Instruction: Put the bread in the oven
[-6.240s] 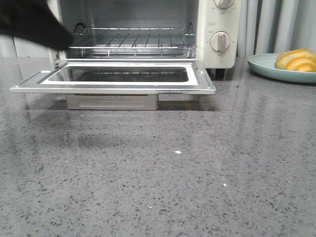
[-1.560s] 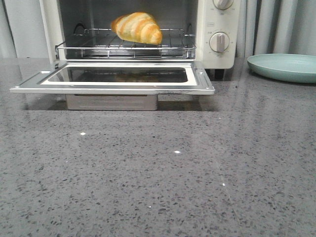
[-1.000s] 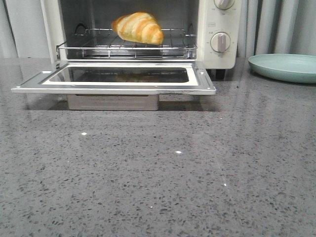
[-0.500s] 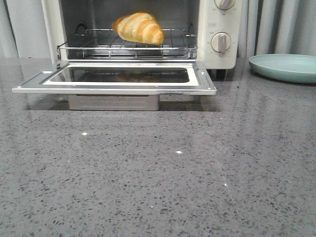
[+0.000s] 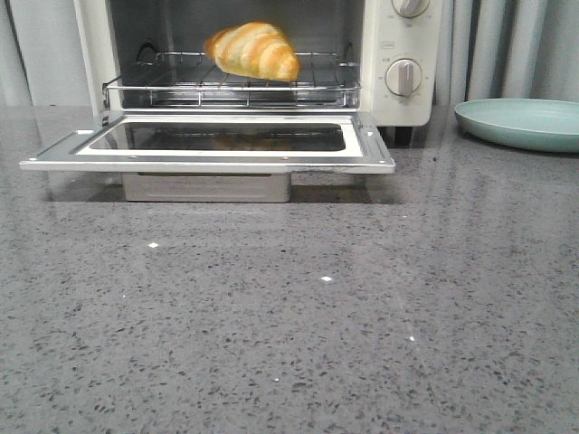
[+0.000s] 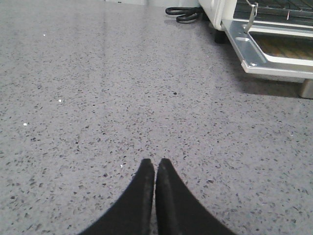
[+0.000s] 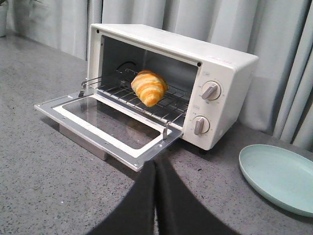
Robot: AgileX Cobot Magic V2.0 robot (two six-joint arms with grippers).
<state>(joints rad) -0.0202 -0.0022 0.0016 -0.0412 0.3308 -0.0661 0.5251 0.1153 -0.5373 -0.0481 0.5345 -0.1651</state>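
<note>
The bread, a golden striped croissant roll, lies on the wire rack inside the cream-white oven; it also shows in the right wrist view. The oven's glass door is dropped open and level. My left gripper is shut and empty, low over the bare counter, left of the oven door. My right gripper is shut and empty, back from the door's near corner. Neither gripper shows in the front view.
A pale green round plate sits empty right of the oven, also in the right wrist view. A black cable lies behind the oven's left side. Grey curtains hang behind. Grey speckled counter stretches in front.
Earlier the bread lay on the plate and a dark arm was at the oven's left; since then the bread sits on the rack. Over the last second nothing has visibly moved.
</note>
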